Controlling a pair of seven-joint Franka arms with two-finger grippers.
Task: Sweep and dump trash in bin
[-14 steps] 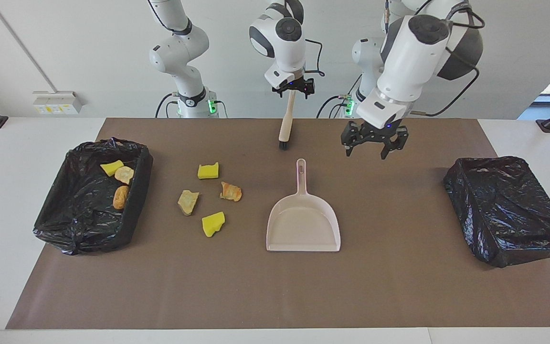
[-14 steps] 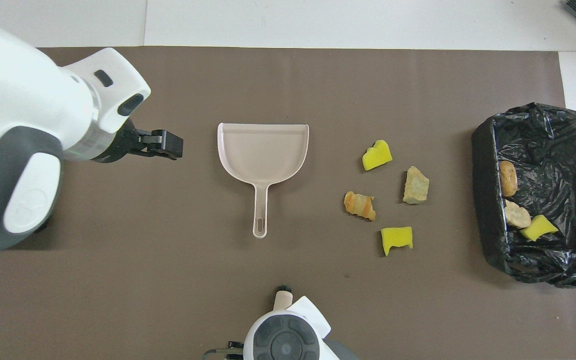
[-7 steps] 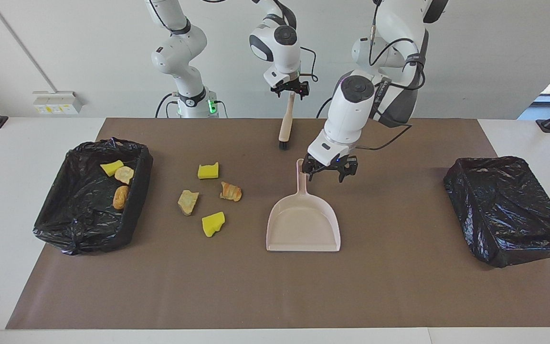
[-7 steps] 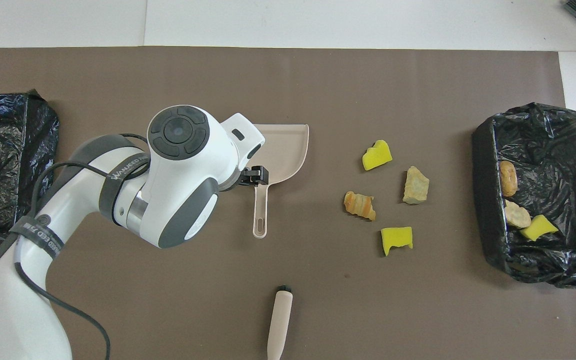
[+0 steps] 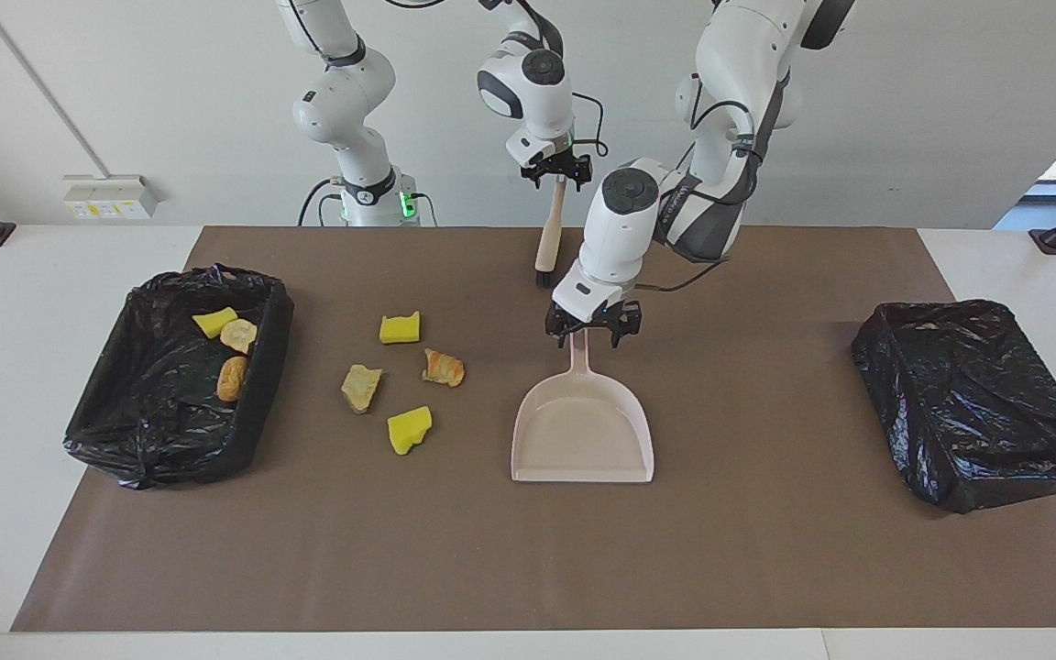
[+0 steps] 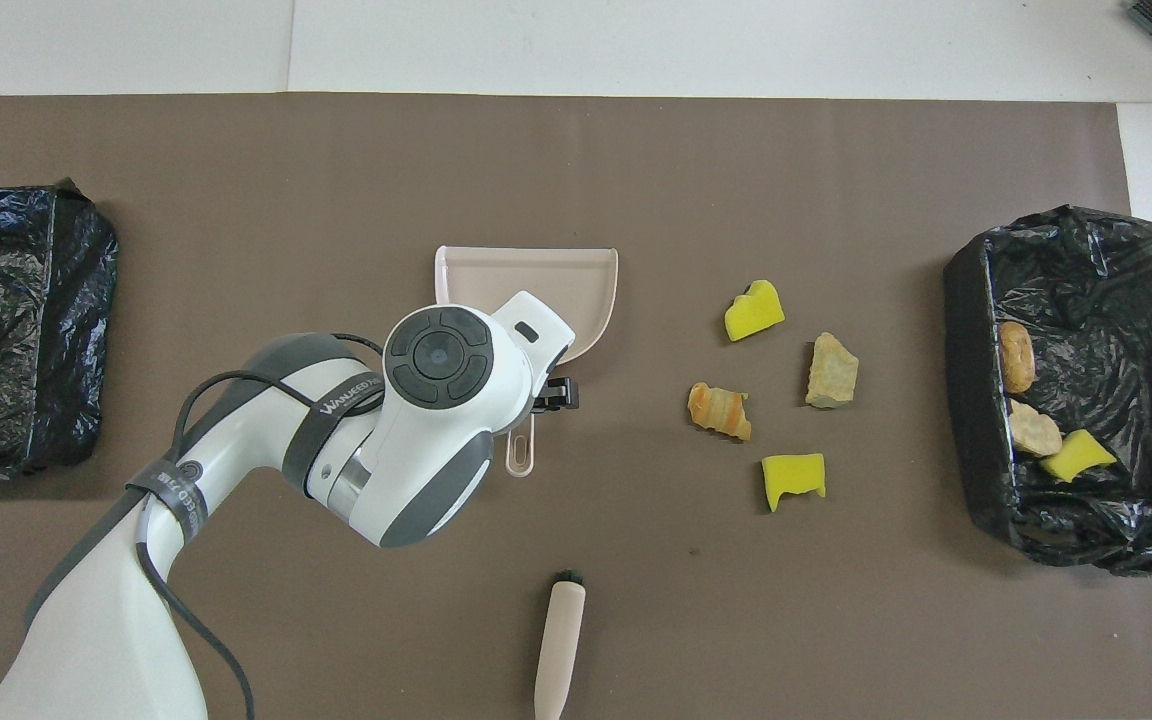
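Left gripper (image 5: 593, 332) low over dustpan (image 5: 583, 431) handle, spread, not clamped; right gripper (image 5: 556, 174) open at handle of brush (image 5: 548, 240) lying on bench, nearer robots than dustpan; four trash lumps (image 5: 402, 369) on bench beside dustpan, toward right arm's end; three more in black-lined bin (image 5: 170, 385) past them.

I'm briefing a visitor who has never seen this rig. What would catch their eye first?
The left gripper, open, is down at the handle of the pink dustpan mid-table. Beside it lie four loose trash pieces; three more sit in the black-lined bin at the right arm's end.
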